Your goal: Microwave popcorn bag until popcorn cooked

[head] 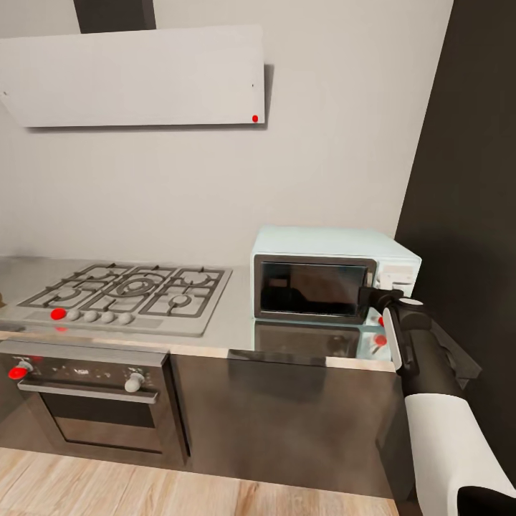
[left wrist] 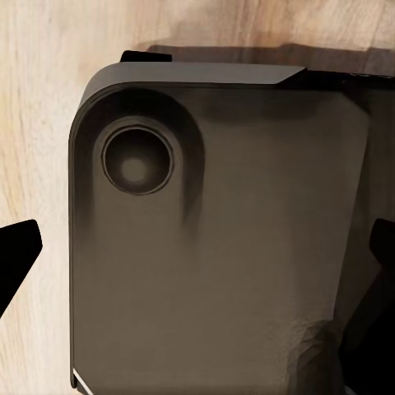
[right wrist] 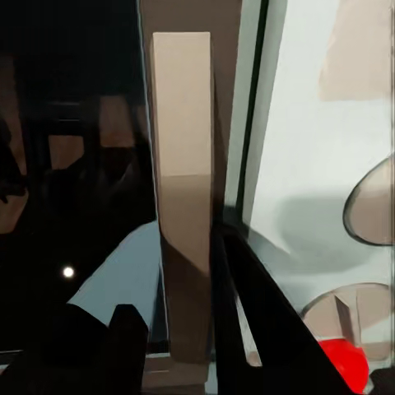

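Right gripper (head: 373, 297) — at microwave (head: 333, 272) door

A dark rounded panel (left wrist: 222, 247) with a round recess (left wrist: 137, 160) lies over wooden floor (left wrist: 37, 123).

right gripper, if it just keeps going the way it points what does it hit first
Most likely the microwave: the right gripper is at the door's right edge, beside the control panel, with its fingers about the door's handle bar. Depth is unclear, so contact may already exist.

No readable text, brand, number or sign is found in any view. Faint marks on the oven control panel (head: 82, 372) are too blurred to be read. The microwave (head: 333, 279) front is unlabelled.
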